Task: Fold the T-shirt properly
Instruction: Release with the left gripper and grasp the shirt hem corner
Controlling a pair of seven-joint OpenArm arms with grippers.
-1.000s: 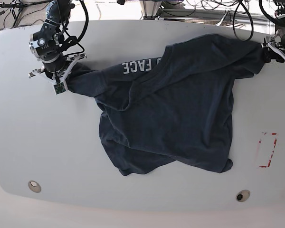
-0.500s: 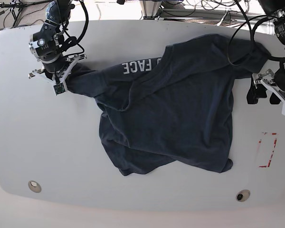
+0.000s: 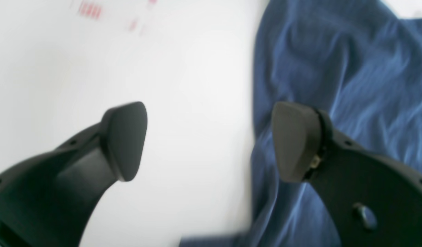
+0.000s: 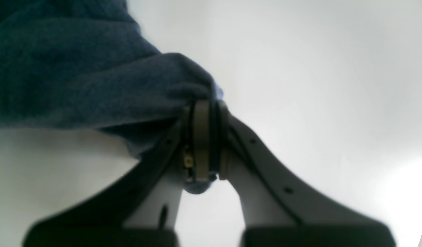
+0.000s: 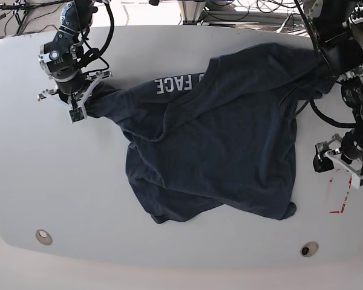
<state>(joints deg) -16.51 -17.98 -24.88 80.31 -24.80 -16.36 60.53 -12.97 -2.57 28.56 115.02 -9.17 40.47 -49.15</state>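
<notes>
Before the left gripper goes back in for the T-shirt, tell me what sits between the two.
Nothing visible does. The left gripper hangs open over bare table, just off the T-shirt's side edge. The wrist view shows only white tabletop between its fingers, with cloth beside one finger. The right gripper is shut on the shirt's far end.

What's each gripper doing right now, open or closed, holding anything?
Left gripper: open, empty, beside the dark navy cotton T-shirt.
Right gripper: shut on the T-shirt's edge.

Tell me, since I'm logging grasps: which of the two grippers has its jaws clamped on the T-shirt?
The right gripper: its jaws are shut on a bunched edge of the T-shirt. The left gripper hangs open beside the shirt's side edge, holding nothing.
</notes>
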